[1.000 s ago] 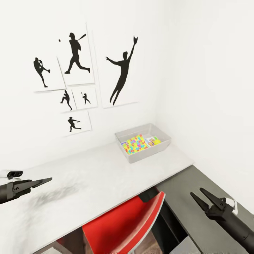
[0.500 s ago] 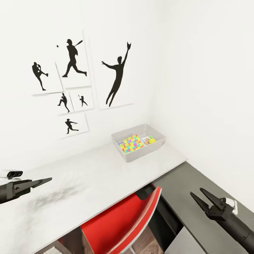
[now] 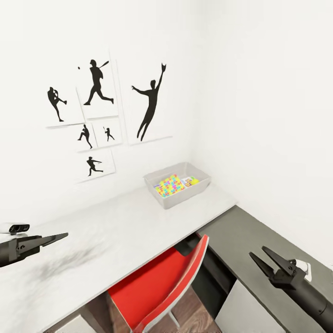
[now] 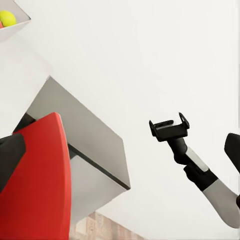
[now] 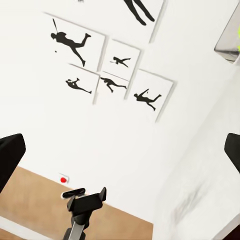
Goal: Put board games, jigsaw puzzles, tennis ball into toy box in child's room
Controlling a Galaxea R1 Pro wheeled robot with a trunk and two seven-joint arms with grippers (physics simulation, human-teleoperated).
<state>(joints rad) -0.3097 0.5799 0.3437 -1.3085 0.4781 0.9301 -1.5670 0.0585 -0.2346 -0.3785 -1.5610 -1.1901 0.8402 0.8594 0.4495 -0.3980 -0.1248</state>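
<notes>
Head view: nearest, the left hand is hanging low over the pale grey surface, its dark tapered fingers spread wide apart with nothing between them, so it is open and empty. The right hand is hovering above the lower dark grey top, its two pointed fingers spread apart, released and carrying nothing. Between them the glossy red chair is sitting tucked under the desk edge. Over the last second the whole picture is sliding: the chair, the toy box and the posters are all shrinking and shifting together while both arms keep their places in view, so the camera is backing away, not the things. That reads as the robot leaving the desk, probably for toys elsewhere. Farther off, the shallow light grey bin with sloping walls is resting near the corner, holding a thin mosaic jigsaw puzzle, a printed box beside it, and the small yellow-green tennis ball. Flat black silhouette prints are hanging on the matte white wall.
</notes>
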